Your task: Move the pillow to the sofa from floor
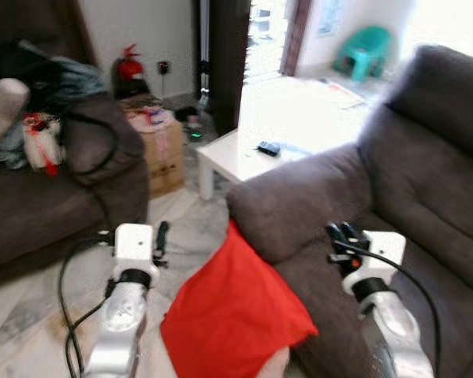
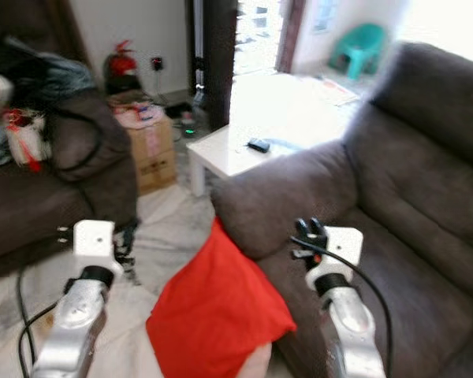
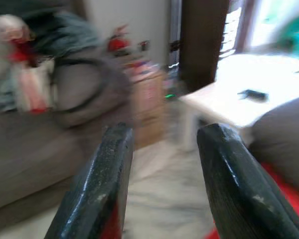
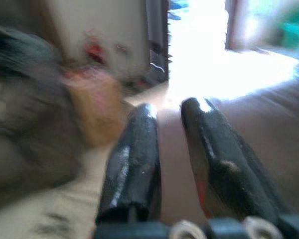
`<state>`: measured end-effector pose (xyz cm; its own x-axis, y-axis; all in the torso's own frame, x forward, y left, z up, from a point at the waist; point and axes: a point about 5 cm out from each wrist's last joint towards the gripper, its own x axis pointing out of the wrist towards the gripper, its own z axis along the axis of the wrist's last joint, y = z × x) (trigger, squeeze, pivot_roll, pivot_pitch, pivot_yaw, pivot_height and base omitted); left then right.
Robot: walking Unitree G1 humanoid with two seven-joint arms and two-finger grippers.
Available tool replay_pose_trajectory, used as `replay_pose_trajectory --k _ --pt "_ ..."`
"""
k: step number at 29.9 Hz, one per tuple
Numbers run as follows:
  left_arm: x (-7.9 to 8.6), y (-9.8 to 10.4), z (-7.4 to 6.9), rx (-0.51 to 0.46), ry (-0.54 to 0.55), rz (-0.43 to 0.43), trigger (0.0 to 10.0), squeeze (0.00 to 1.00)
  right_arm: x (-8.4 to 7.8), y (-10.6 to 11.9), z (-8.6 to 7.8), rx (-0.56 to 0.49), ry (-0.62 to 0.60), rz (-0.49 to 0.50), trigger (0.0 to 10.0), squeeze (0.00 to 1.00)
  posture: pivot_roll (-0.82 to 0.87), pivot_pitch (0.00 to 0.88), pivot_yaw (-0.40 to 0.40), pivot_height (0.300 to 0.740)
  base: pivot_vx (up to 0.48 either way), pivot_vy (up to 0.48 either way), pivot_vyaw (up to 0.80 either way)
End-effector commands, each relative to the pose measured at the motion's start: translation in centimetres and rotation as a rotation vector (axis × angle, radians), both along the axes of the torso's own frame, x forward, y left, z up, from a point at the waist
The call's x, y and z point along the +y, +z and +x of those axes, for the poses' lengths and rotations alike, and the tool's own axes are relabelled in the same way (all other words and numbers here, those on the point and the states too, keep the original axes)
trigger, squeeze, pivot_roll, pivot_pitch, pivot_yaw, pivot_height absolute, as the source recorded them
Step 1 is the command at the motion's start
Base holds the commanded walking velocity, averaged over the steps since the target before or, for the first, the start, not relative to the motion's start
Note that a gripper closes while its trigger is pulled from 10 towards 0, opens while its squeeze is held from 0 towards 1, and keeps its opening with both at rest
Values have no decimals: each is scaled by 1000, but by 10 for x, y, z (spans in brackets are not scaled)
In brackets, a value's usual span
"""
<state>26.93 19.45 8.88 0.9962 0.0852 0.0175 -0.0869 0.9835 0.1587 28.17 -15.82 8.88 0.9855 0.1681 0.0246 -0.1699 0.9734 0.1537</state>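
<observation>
A red pillow (image 1: 232, 315) leans against the near left corner of the grey sofa (image 1: 426, 197), just below its rounded armrest (image 1: 299, 197); its lower end is cut off by the frame edge, so whether it rests on the pale floor (image 1: 31, 315) cannot be told. The left gripper (image 1: 161, 240) is raised over the floor just left of the pillow, apart from it, and its wrist view shows its two black fingers (image 3: 97, 184) spread with a clear gap and nothing between them, the pillow's red edge visible beyond them. The right gripper (image 1: 340, 236) is raised over the sofa seat to the right of the pillow, near the armrest; in its blurred wrist view its fingers (image 4: 134, 159) stand a little apart, nearly parallel, gripping nothing, with the grey upholstery behind them. Black cables run along both silver arms. Farther off, a white low table (image 1: 236, 157) stands beyond the armrest with a small dark object (image 1: 268, 147) lying on it. To the left is a second dark sofa (image 1: 55, 197) heaped with clothes and bags, with a black cable loop draped over its arm. Between that sofa and the table sits a cardboard box (image 1: 162, 146), and a red fire extinguisher (image 1: 128, 67) stands against the far wall. A teal chair (image 1: 364, 51) shows in the bright area at far right.
</observation>
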Motion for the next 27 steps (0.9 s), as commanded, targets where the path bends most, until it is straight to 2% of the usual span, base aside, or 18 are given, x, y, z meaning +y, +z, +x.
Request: replay_pose_trajectory --k 1,7,16,27 --pt "-17 5 5 -23 -47 -32 10000 0 -19 -7 -7 31 -52 -31 10000 0 35 0 -91 740 356 0 0" --pt "-18 4 5 -19 -59 -35 10000 0 -20 -7 -7 34 -58 -26 10000 0 36 0 -90 740 313 0 0" --pt "-28 -4 3 36 -134 -43 10000 0 -26 -15 -7 78 -99 -46 10000 0 40 0 -91 740 0 0 0" --pt "-22 -5 1 33 -107 -20 10000 0 -30 -22 -11 85 -118 -23 10000 0 42 0 -90 740 0 0 0"
